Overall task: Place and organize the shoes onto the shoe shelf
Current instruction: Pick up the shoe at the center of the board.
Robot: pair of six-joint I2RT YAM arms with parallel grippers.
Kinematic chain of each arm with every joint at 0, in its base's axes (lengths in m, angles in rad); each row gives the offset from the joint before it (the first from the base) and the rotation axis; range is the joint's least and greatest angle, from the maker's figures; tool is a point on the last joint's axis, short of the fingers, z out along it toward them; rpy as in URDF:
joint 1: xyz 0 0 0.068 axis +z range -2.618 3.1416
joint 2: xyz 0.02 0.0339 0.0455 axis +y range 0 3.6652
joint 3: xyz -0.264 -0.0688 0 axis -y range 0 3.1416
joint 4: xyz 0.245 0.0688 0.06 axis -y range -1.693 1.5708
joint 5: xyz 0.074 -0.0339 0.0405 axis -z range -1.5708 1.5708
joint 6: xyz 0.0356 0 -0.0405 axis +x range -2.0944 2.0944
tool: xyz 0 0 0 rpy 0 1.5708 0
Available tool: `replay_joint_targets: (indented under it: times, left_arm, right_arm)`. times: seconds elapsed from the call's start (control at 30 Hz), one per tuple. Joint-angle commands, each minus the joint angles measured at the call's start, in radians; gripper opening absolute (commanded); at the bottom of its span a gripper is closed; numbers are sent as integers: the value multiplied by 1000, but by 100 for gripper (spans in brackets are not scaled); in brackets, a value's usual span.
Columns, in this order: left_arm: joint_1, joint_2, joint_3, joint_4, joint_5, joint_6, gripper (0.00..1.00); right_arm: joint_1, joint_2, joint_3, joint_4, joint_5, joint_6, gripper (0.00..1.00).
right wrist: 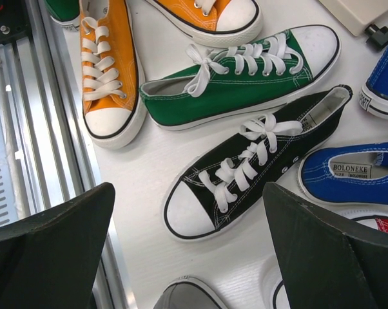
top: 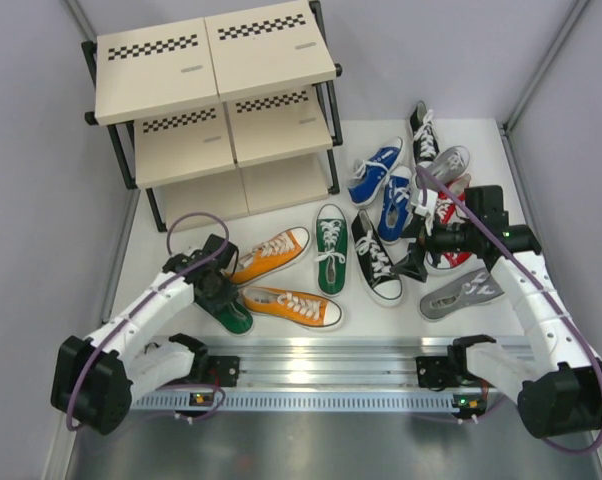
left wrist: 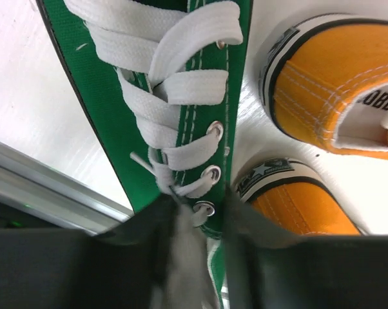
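The left tool [top: 219, 288] is down on the green sneaker [top: 236, 314] that lies closest to the left arm, right against the aluminium rail [top: 321, 362] at the near edge. The heels of the two orange sneakers [top: 293, 306] are just beside it. From the wrist camera, its fingers [left wrist: 149, 251] stand narrow on either side of the laced flap at the shoe's mouth. I cannot tell whether they actually bite.

To my eye a good grip takes the canvas wall itself, not only tongue and laces, or the shoe will dangle and twist. I would also lift straight up, so that the orange heels are not dragged along, and keep clear of the rail behind.

The right tool [top: 421, 262] hangs with its jaws wide apart and holds nothing, above the black sneaker [right wrist: 245, 174].

The shoe shelf [top: 216, 60] stands at the far left corner, and the boards I can see carry no shoes. I would leave room there for this shoe's partner, the second green sneaker [top: 330, 250] mid-table.

The worktop [top: 381, 335] is smooth, glossy white, so a nudged shoe would probably slide. Pale grey panels close it in at the back and both sides, and the shelf sits close to the left one. The blue, red and grey shoes crowd the right half.
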Motion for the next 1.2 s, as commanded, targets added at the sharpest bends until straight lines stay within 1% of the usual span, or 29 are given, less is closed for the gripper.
replay_joint_targets:
  times: [0.0,0.07,0.1,0.27,0.4,0.5,0.63,0.67,0.7,0.73,0.77,0.8,0.83,0.87,0.9,0.93,1.0,1.03,1.1,1.13,1.17]
  left_arm:
    - [-1,-20,-20,127,-107,-28,27]
    - [-1,-49,-8,125,-115,6,15]
    - [-1,-63,0,122,-118,24,1]
    - [-1,-173,78,78,-132,135,0]
    - [-3,-225,185,38,-128,245,0]
    - [-1,-252,244,38,-65,325,0]
    - [-3,-246,300,50,76,432,0]
    - [-3,-242,308,58,152,454,0]
    - [-1,-241,314,59,181,487,0]
    - [-3,-236,327,64,207,503,0]
    - [-3,-235,331,82,284,520,0]
    - [-3,-235,336,90,314,541,0]
    - [-3,-232,340,104,343,552,0]
    - [-4,-229,351,116,371,561,0]
    - [-6,-224,357,139,420,572,0]
    - [-10,-209,363,150,443,575,0]
    - [-32,-189,383,186,487,578,0]
    - [-47,-163,391,194,495,578,0]
    - [-107,-131,422,226,477,580,0]
    - [-134,-97,434,240,468,580,0]
    - [-189,-75,446,253,453,578,0]
  right_arm:
    - [11,1,16,23,-49,-21,99]
    - [11,5,22,11,-52,-27,99]
    - [11,5,25,7,-55,-29,100]
    - [12,10,45,-35,-72,-47,99]
    - [11,22,63,-71,-112,-63,99]
    - [12,34,82,-82,-140,-56,100]
    - [14,57,115,-65,-186,8,100]
    - [17,62,119,-54,-196,34,99]
    - [20,67,123,-21,-209,61,100]
    - [21,77,129,0,-230,92,99]
    - [29,80,129,35,-238,176,99]
    - [37,85,129,65,-244,222,99]
    - [41,93,128,134,-252,267,99]
    - [56,97,125,173,-250,369,99]
    - [69,99,123,205,-246,417,99]
    - [93,108,122,283,-226,518,99]
    - [116,111,116,366,-204,630,99]
    - [132,123,116,400,-160,743,99]
    - [168,132,108,506,-137,853,99]
    - [179,140,109,529,-58,956,100]
    - [202,149,114,558,-25,1002,99]
